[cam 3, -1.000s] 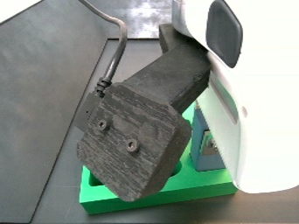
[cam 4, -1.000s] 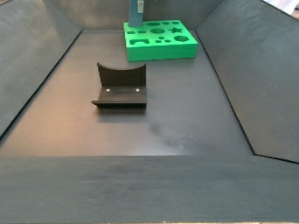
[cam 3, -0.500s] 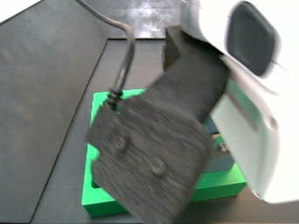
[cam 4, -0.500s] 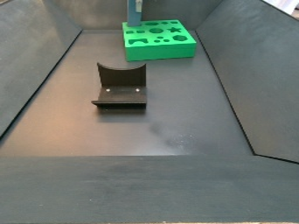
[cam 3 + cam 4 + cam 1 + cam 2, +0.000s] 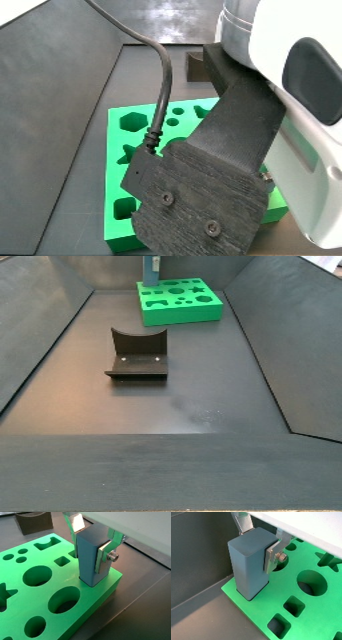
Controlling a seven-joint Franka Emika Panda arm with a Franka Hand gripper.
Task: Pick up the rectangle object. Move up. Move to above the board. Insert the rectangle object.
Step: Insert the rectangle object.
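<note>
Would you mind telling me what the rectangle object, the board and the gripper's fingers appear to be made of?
The rectangle object, held in the gripper at the board's corner, looks like matte blue-grey plastic, smooth-faced. The board looks like bright green plastic or dense foam, evenly coloured in its cut-outs. The fingers are bare metal: silvery sheen, with a screw head.

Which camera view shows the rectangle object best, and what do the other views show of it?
Both wrist views show the rectangle object best: close, upright at the board corner, between the gripper fingers. In a side view it is a small distant sliver; in a side view the arm hides it.
</note>
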